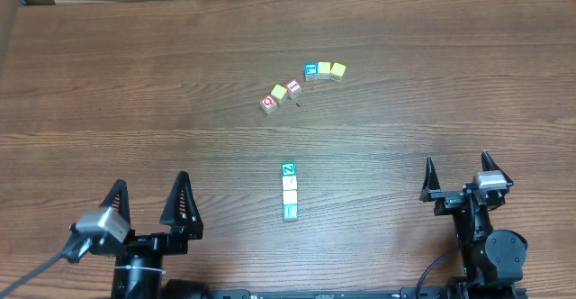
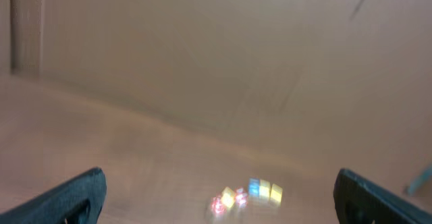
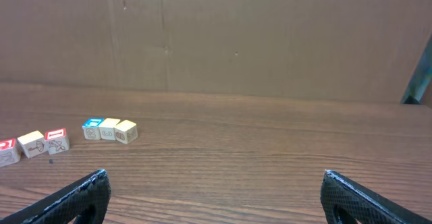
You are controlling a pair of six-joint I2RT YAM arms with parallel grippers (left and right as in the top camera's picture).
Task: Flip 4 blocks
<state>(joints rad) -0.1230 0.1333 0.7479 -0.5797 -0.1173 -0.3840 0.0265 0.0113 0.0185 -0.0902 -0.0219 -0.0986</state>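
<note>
The left gripper (image 1: 149,180) is hanging well to the left of the green Z block (image 1: 288,169) and a little nearer the robot. Its two fingers are standing wide apart with nothing between them. In the blurred left wrist view, those fingers (image 2: 74,197) are framing wood with a few distant cubes on it.

The green Z block is sitting near the middle of the table (image 1: 108,83) and heading a short straight column. The cream block (image 1: 290,183) is touching it on the robot's side. The yellow block (image 1: 290,196) is following directly after that. The teal block (image 1: 290,212) is closing the column, farthest from the Z.

On the far side of the green Z block, slightly to its left, a loose trio of cubes (image 1: 280,93) is lying, two showing red faces with a yellow one between them. Farther from the Z and to its right, a tight row of three cubes (image 1: 324,69) is lying, one blue and then two yellow.

The right gripper (image 1: 457,158) is hanging well to the right of the green Z block, about level with it. Its fingers are also spreading wide and holding nothing. In the right wrist view its fingers (image 3: 81,193) are framing the wood, with a cardboard wall (image 3: 270,35) rising behind.
</note>
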